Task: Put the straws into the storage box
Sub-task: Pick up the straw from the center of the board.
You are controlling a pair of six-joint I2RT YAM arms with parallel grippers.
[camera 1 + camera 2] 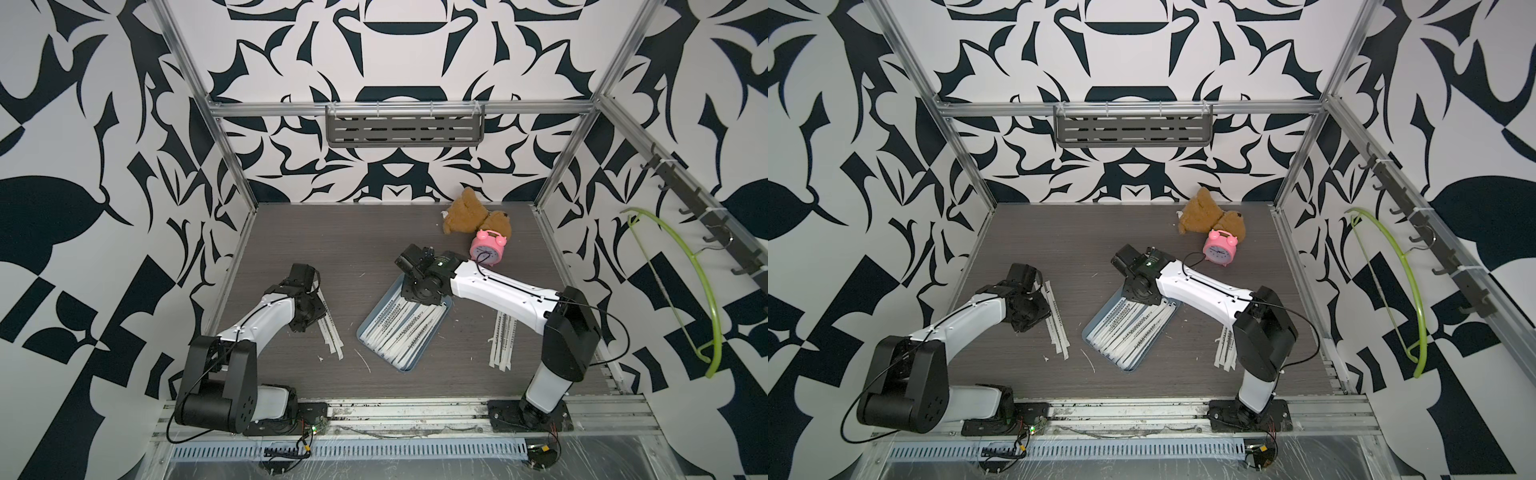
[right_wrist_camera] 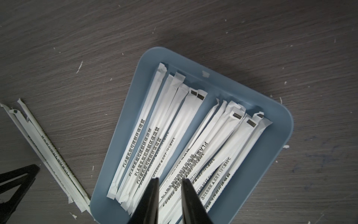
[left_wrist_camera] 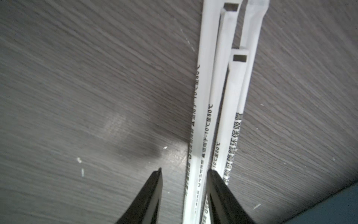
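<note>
Near edge, about 7 o'clock: thin white sliver (image 1: 362,360) on the table (image 1: 311,232), just beside the tray's left rim. Tray (image 1: 409,368) is mid-table and angled, its long axis running 7 to 1 o'clock. Straws (image 1: 405,328) lie lengthwise inside it in two loose groups, most with the print up in the right wrist view.

Left bunch (image 1: 332,332) is at 8 o'clock, flat on the table and apart from the tray. Right bunch (image 1: 503,340) is at 4 o'clock, also on the table, partly hidden by the right arm.

Left gripper (image 3: 185,170) is low over the left bunch with jaws apart. Two straws lie in the gap, not clamped, and one finger overlaps the neighbouring straws. Right gripper (image 2: 170,179) is over the tray's far end with jaws a narrow gap apart. Straws show through the gap and none looks pinched.

Far, 1 o'clock: pink alarm clock (image 1: 488,248), with a brown teddy bear (image 1: 465,216) right behind it. Slotted shelf (image 1: 405,126) hangs on the back wall at 12.
</note>
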